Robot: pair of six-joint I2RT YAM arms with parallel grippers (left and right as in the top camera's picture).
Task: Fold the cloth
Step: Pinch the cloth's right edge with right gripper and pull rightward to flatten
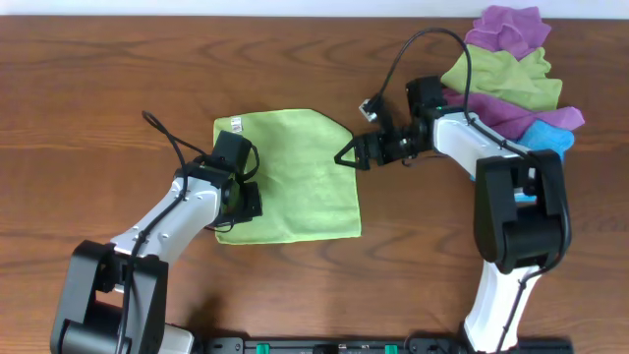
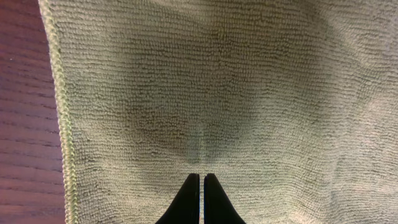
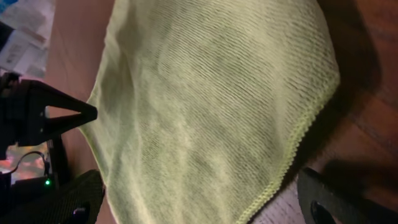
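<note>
The lime green cloth [image 1: 305,177] lies flat on the wooden table, roughly square, with a white tag at its far left corner. My left gripper [image 1: 246,200] is shut, its tips together and resting on the cloth [image 2: 217,93] near its left edge [image 2: 201,178]. My right gripper [image 1: 350,154] is wide open at the cloth's right far corner. In the right wrist view the cloth [image 3: 205,93] rises between the two spread fingers [image 3: 205,202], which do not pinch it.
A pile of purple, green and blue cloths [image 1: 511,69] sits at the far right behind the right arm. Bare wooden table [image 1: 98,88] surrounds the cloth. A cable loops above the right wrist.
</note>
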